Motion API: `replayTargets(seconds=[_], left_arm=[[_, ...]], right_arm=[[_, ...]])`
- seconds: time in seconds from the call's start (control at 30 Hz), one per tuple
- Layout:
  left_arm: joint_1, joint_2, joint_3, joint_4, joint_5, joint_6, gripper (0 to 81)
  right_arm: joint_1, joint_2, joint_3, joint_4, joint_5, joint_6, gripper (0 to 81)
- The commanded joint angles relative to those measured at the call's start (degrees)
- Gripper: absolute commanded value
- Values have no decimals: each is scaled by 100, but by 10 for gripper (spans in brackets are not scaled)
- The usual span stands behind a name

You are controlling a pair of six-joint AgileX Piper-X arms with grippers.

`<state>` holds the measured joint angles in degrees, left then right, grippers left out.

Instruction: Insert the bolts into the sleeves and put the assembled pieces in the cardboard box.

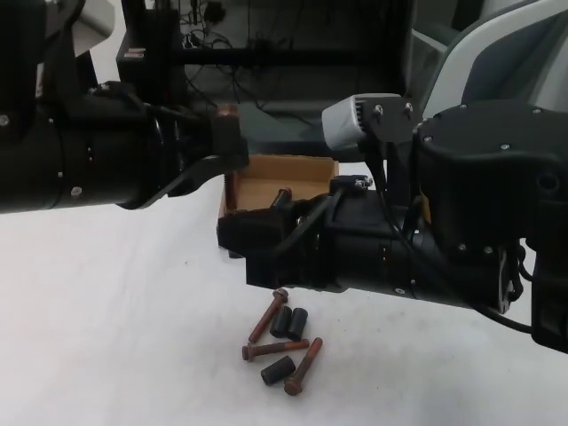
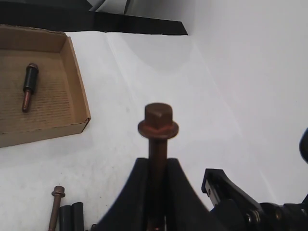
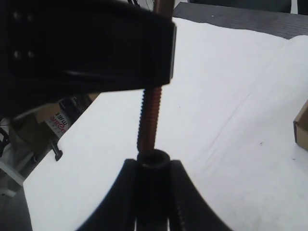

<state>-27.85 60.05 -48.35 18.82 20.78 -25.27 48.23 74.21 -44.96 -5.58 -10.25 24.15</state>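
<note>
- White cloth-covered bench: seen beneath both arms.
- Black left arm and black right arm: held above the bench, their ends brought together in front of the box.
- Shallow brown cardboard box: set on the bench, beyond the grippers in the high view. One assembled piece, a copper bolt with a black sleeve on it, is seen lying flat on the box floor.
- Left gripper: fingers clamped on the shank of a copper-coloured flanged hex bolt. The head is left clear of the fingertips.
- Right gripper: fingers closed round a short black cylindrical sleeve, with its open mouth turned toward the bolt.
- Threaded end of the held bolt: lined up with the sleeve and met at its mouth. Depth of entry cannot be told.
- Loose bolts, three, and loose sleeves, three: scattered close together on the bench below the grippers, some touching.
</note>
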Motion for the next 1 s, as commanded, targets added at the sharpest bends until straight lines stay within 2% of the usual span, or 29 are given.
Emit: replayTargets(seconds=[0.0,0.67,0.83,0.97], left_arm=[[-4,-78,-71,-96,-16,42,17],[-7,-78,-71,-52,-46,213,17],[-30,-176,-60,387,-803,667,17],[-30,-303,-52,307,-933,623,17]], right_arm=[[16,-15,-71,-114,50,41,4],[16,-15,-300,19,102,-9,4],[16,-15,-300,82,222,-9,4],[16,-15,-300,108,262,-9,4]])
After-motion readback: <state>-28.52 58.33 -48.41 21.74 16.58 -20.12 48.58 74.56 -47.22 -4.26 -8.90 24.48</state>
